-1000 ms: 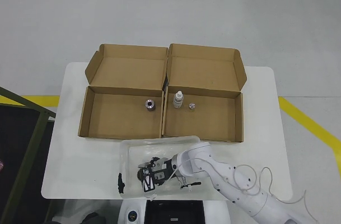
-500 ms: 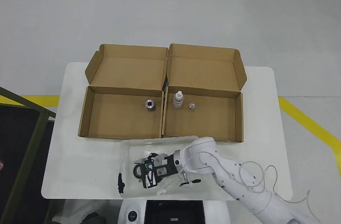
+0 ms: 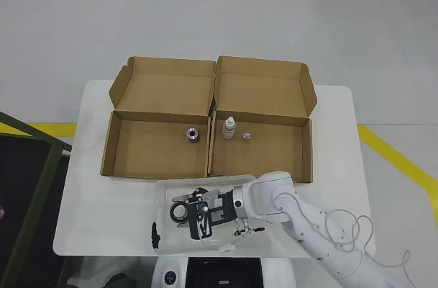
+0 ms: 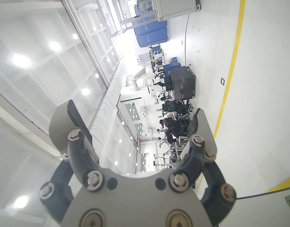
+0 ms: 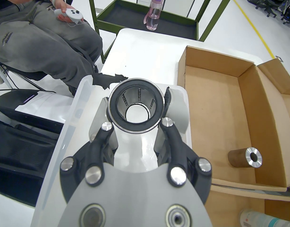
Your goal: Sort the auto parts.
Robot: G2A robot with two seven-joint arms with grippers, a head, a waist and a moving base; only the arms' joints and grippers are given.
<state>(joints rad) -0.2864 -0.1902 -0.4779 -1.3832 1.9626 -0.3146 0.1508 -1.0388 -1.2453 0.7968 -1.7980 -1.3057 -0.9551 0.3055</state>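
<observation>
- The right pincer (image 5: 136,105) is clamped across the outer wall of a ring-ended bearing (image 5: 136,109). The bearing's bore runs across the pincer, and it hangs over the clear tray (image 5: 64,128).
- To do this step well, carry the bearing over the tray wall to the left box (image 5: 218,119) beside the pincer, where a similar metal sleeve (image 5: 245,157) lies.
- The grip is on a round surface, so it is probably best to keep it firm and lower the bearing close to the box floor before letting go. It would likely roll if dropped.
- The right arm is bent across the bench front, with its wrist reaching out over the tray.
- The left pincer (image 4: 134,115) is spread and empty, raised well away and pointing into the room.
</observation>
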